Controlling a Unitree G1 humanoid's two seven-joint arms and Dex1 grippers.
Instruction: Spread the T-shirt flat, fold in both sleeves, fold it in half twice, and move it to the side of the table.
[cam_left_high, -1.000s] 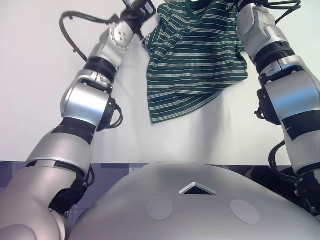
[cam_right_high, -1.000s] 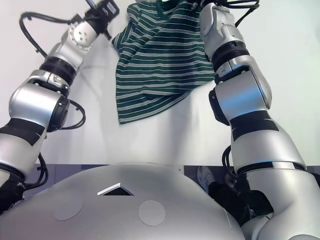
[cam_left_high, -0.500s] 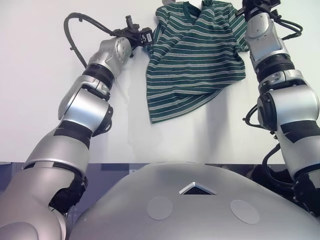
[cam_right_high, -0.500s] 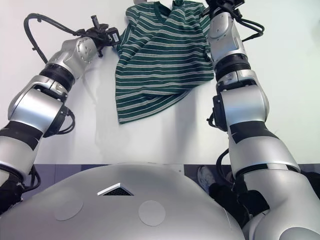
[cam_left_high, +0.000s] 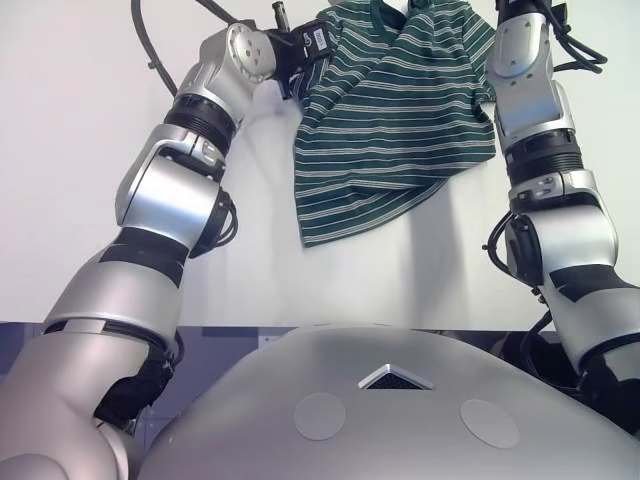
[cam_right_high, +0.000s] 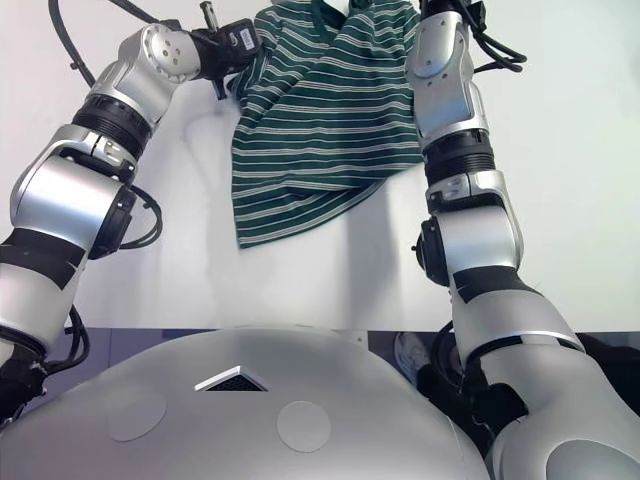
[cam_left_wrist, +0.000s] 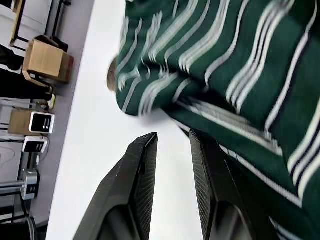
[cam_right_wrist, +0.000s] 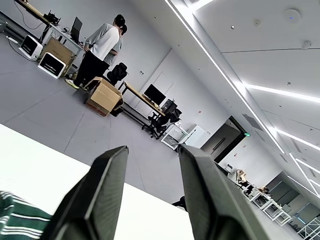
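Note:
The green T-shirt (cam_left_high: 390, 120) with white stripes lies crumpled on the white table (cam_left_high: 80, 150). Its lower hem is bunched and slanted toward the near left, and its collar is at the far end. My left gripper (cam_left_wrist: 172, 134) is open just above the table, right beside the shirt's left sleeve (cam_left_wrist: 145, 95), with nothing between its fingers (cam_left_wrist: 145, 165). My right arm (cam_left_high: 525, 90) stretches along the shirt's right side past the collar. The right gripper (cam_right_wrist: 152, 149) is open and empty near the table's far edge, a strip of shirt (cam_right_wrist: 20, 220) below it.
Bare white table spreads left (cam_right_high: 60, 30) and right (cam_left_high: 610, 60) of the shirt and in front of it. The table's front edge (cam_left_high: 250, 325) runs close to me. Beyond the far edge lies a room with desks and cardboard boxes (cam_right_wrist: 102, 97).
My left wrist dipped toward me, then swung up and in against the shirt's left sleeve. My right arm drew back toward me as its gripper tilted up. The shirt's lower hem stayed put.

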